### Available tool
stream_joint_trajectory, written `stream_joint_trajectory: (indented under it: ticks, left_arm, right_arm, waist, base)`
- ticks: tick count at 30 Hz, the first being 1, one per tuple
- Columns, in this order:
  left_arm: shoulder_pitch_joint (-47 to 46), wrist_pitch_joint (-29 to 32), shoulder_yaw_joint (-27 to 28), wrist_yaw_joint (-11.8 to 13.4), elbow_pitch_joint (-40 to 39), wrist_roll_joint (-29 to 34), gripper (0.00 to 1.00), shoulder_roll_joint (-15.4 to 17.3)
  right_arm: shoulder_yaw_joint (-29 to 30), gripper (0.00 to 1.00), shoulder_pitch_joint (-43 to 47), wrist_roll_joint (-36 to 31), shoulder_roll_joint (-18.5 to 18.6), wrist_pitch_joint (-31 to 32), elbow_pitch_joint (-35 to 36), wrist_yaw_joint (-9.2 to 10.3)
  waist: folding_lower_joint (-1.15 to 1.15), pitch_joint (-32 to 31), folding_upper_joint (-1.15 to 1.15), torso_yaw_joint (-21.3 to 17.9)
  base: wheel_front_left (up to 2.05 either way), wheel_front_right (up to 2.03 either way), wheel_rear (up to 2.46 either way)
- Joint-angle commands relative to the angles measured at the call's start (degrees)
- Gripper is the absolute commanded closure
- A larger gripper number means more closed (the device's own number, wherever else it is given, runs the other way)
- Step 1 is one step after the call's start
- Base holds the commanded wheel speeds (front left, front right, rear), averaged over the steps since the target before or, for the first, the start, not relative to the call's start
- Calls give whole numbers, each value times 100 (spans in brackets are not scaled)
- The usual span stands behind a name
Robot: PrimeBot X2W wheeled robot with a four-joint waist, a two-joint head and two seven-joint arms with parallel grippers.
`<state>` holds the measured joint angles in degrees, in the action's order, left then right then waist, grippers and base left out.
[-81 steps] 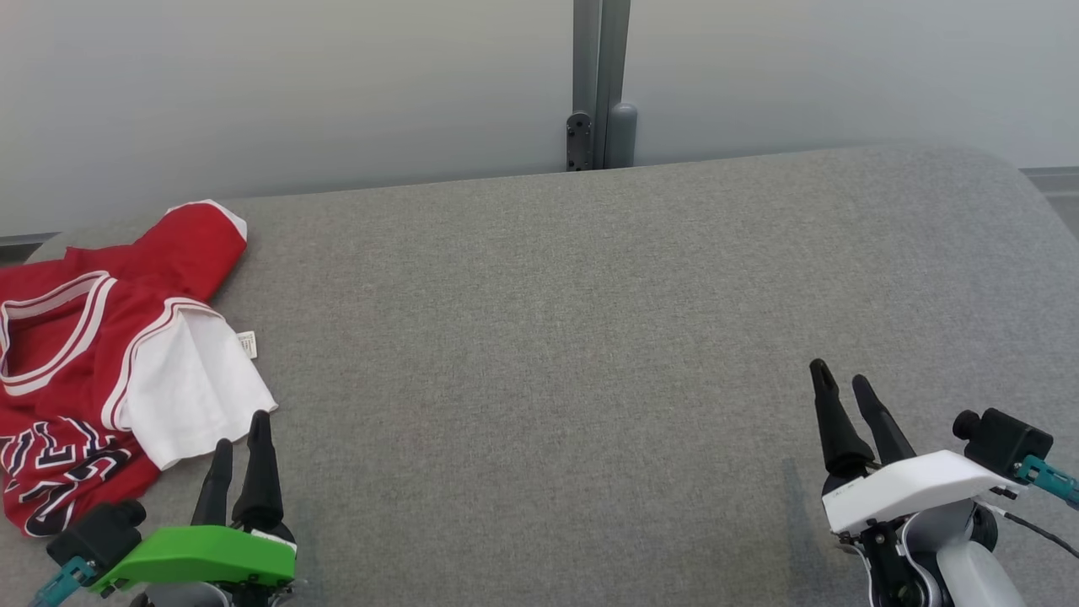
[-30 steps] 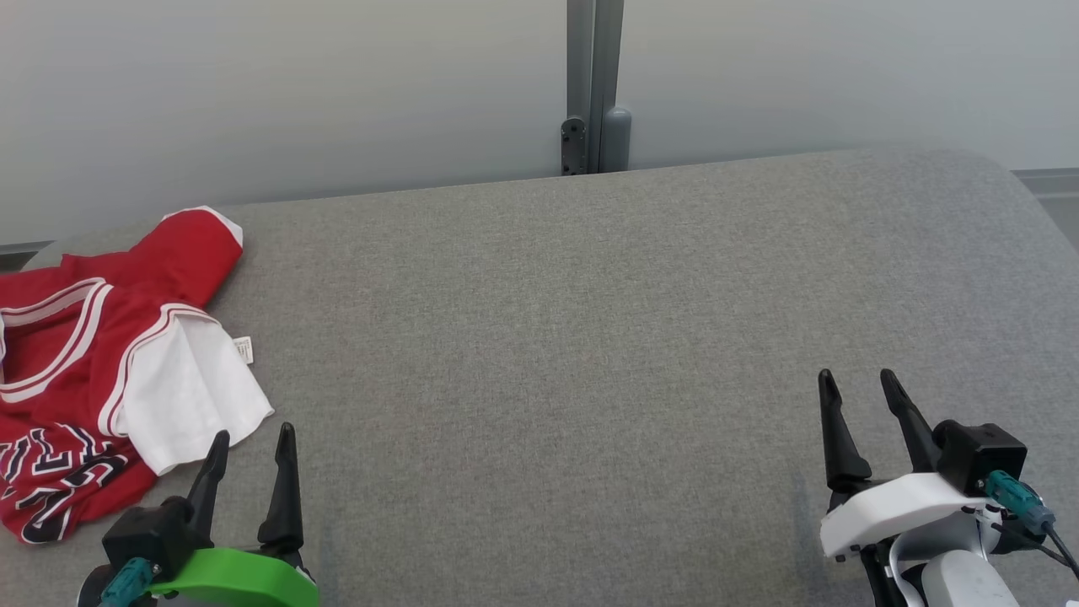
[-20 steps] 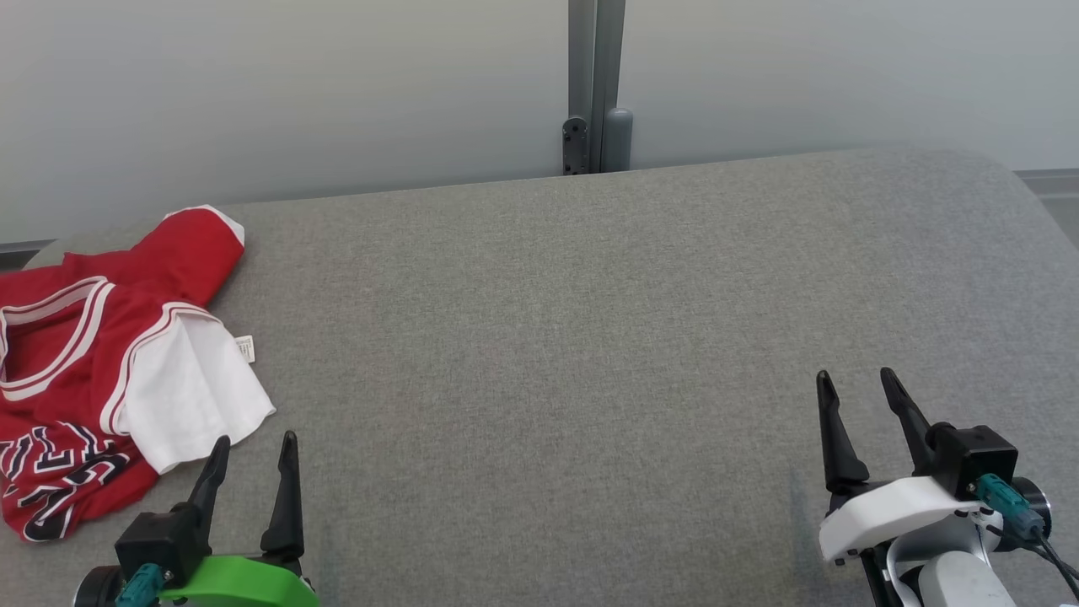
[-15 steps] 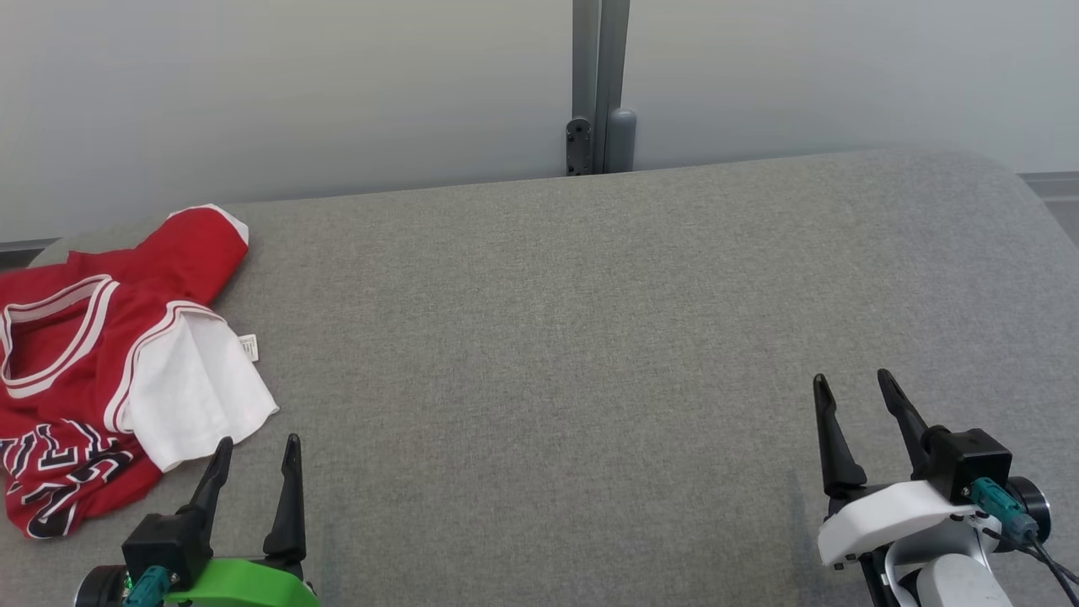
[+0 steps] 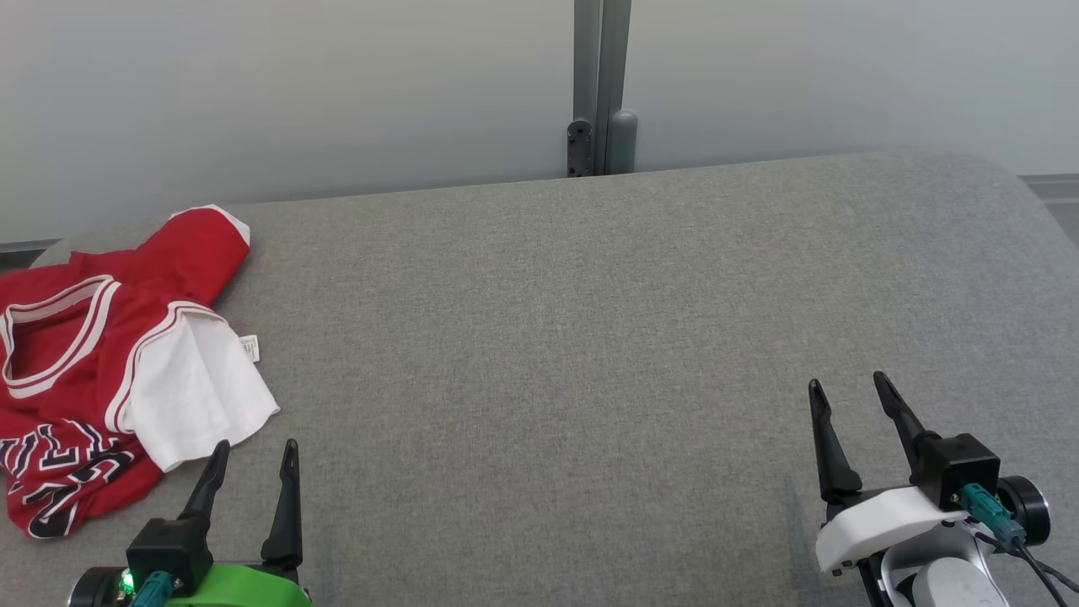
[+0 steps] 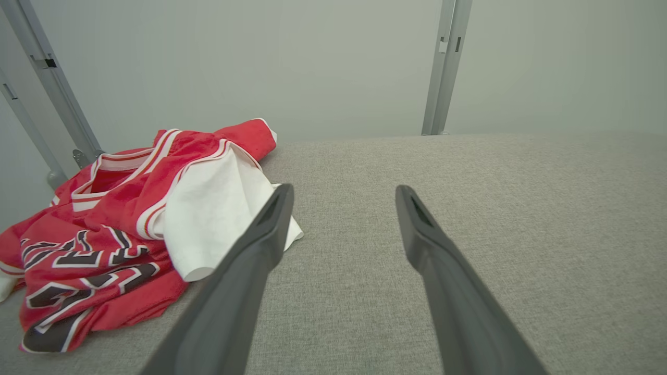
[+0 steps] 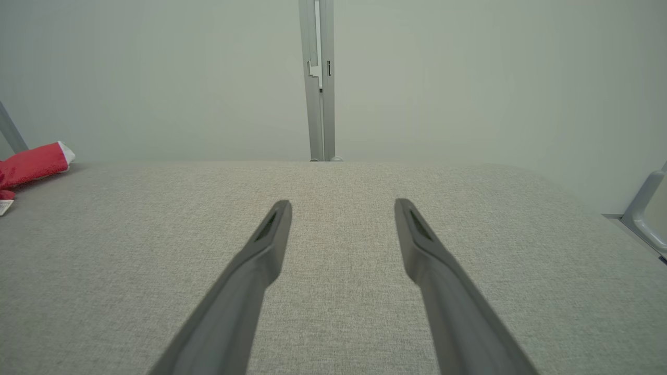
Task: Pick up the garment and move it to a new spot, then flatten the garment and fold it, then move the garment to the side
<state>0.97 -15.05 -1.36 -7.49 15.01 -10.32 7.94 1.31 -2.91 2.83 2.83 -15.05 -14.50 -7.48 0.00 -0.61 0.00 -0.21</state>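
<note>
The garment point(image 5: 101, 362) is a red jersey with white trim and black lettering, lying crumpled at the left end of the grey padded table point(image 5: 590, 337); a white sleeve lies on its right side. In the left wrist view the garment point(image 6: 130, 224) lies ahead and to the left of the fingers. My left gripper point(image 5: 254, 457) hovers open just in front of the white sleeve, apart from it. My right gripper point(image 5: 847, 389) is open at the lower right, over bare fabric. A red corner of the garment point(image 7: 34, 164) shows far left in the right wrist view.
A pale wall with a grey vertical post point(image 5: 600, 84) runs behind the table's far edge. The table's right end point(image 5: 1011, 194) curves away toward the floor. Grey fabric stretches bare between the two grippers.
Both grippers have sunk slightly toward the bottom of the head view since a second ago. The garment has not moved; the small shift of the scene comes from the camera.
</note>
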Motion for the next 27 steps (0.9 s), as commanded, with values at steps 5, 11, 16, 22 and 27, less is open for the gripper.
stream_joint_trajectory:
  ticks: [5, 11, 16, 22, 27]
  left_arm:
    - [30, -19, 45, 0, 20, -83, 0, -22]
    - [0, -18, 49, 0, 49, -115, 0, -20]
    - [-136, -12, -25, 0, 79, -115, 0, -39]
    - [-124, -12, -8, 0, 111, -135, 0, -39]
    - [18, -12, 116, 0, 101, -197, 0, -8]
  right_arm:
    - [29, 0, 37, 6, 13, -20, -1, -2]
    - [19, 0, 37, 13, 13, -20, 10, -2]
    - [-12, 0, 130, 61, 12, -19, 69, -2]
    - [-181, 0, 164, 69, 13, -19, 53, -1]
    - [-507, 0, 6, 178, 11, -19, 14, -1]
  waist:
    - [0, 5, 0, 0]
    - [0, 20, 0, 30]
    - [0, -4, 0, 355]
    - [0, -41, 0, 1249]
    - [0, -48, 0, 1877]
  base:
    - [0, 0, 0]
    - [0, 0, 0]
    - [0, 0, 0]
    - [0, 0, 0]
    - [0, 0, 0]
